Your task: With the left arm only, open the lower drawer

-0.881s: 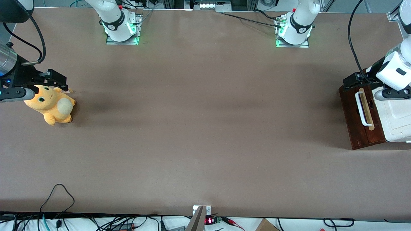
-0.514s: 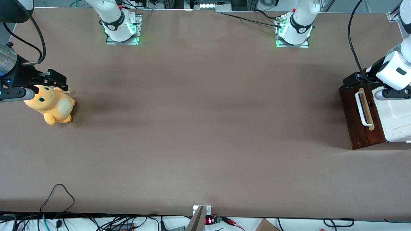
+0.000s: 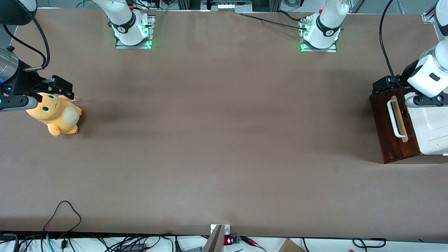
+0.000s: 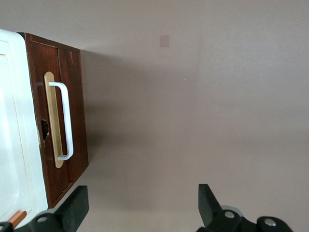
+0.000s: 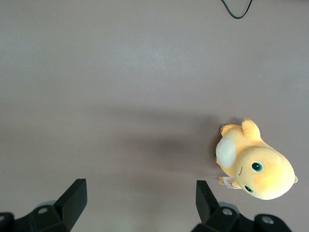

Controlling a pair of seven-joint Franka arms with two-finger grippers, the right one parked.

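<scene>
The lower drawer (image 3: 392, 140) shows its dark red-brown front at the working arm's end of the table, with a white U-shaped handle (image 3: 393, 119) on a pale wood strip. Its front looks flush with the cabinet. My left arm's gripper (image 3: 383, 86) hovers over the end of the drawer front farthest from the front camera. In the left wrist view the drawer (image 4: 72, 121) and its handle (image 4: 66, 121) lie beside the gripper (image 4: 141, 209), not between its fingers. The black fingers (image 4: 74, 209) stand wide apart with only bare table between them.
The white cabinet top (image 3: 434, 127) sits above the drawer, with a small orange-brown strip (image 4: 18, 217) at one edge. An orange plush toy (image 3: 55, 114) lies toward the parked arm's end. A black cable loop (image 3: 63, 210) lies near the table's front edge.
The left arm's wrist and gripper have shifted slightly away from the front camera, along the drawer front's end. The drawer has not moved.
</scene>
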